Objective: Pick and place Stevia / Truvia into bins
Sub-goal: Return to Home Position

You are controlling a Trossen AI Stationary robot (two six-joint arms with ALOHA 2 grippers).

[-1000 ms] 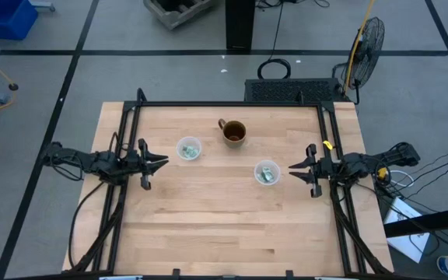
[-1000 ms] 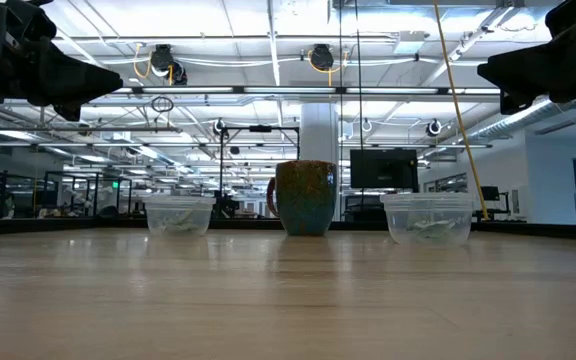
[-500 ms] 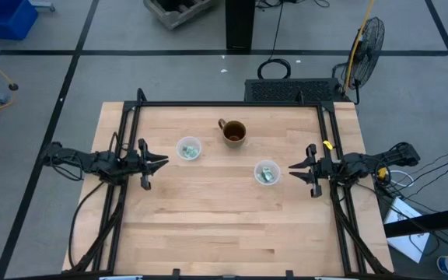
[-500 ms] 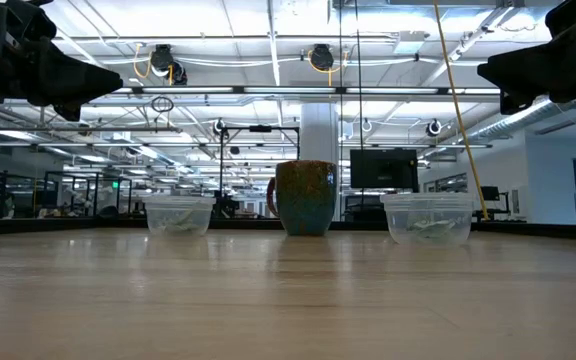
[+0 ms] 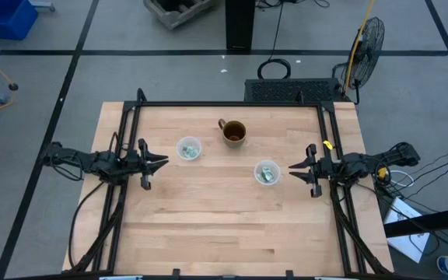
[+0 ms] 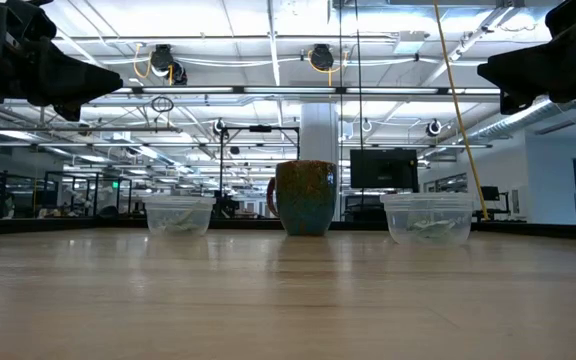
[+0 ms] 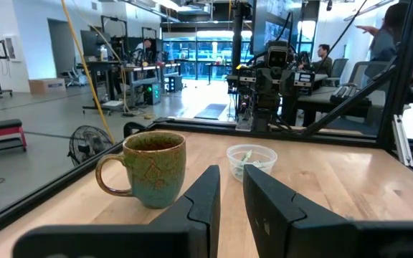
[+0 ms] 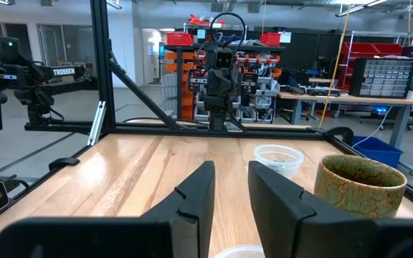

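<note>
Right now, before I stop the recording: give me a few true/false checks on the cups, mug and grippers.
1. The left cup and the right cup both hold packets. True.
2. The mug lies tipped on its side. False: it stands upright.
3. The left gripper holds a packet. False: its fingers are slightly apart with nothing between them.
4. The left gripper and the right gripper sit at opposite sides of the table, apart from the cups. True.
5. A packet lies loose beside the mug. False: packets show only inside the cups.
</note>
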